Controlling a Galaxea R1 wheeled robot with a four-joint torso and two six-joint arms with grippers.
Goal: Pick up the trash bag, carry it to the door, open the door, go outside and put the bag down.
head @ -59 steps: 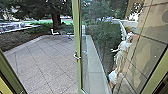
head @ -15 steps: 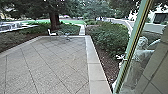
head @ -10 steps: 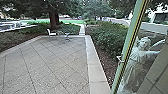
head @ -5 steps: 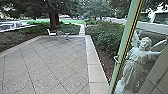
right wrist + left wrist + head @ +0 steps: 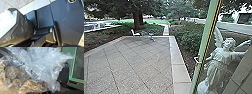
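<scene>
- The trash bag (image 5: pixel 42 67) was close before my left wrist camera, a crumpled mass of clear plastic over rounded shapes that looked like bottles (image 5: pixel 11 72).
- From my right wrist I saw what I took for the same bag's dark, folded side (image 5: pixel 23 27), beside my own wide plate (image 5: pixel 67 23), with paving beyond it.
- I judged my left arm the nearer, since the plastic loomed larger there; that was a reading, not a measurement.
- I could not tell whether my left jaws were open or closed, nor whether they gripped the bag; my right jaws I could not tell either.
- I found no clear long axis in so slack a thing. Which way it lay from the left jaws I could not settle, only that it was very near.
- In the head view the paved yard (image 5: pixel 139 62) spread from lower left to centre, and the glass door's frame (image 5: pixel 206 37) leaned up the right side, its handle (image 5: pixel 197 59) right of centre, a white statue (image 5: pixel 217 62) behind the pane.
- Any set-down, I judged, would turn on the bag's underside coming between that paving and me, clear of the frame, lest the loose plastic snag.
</scene>
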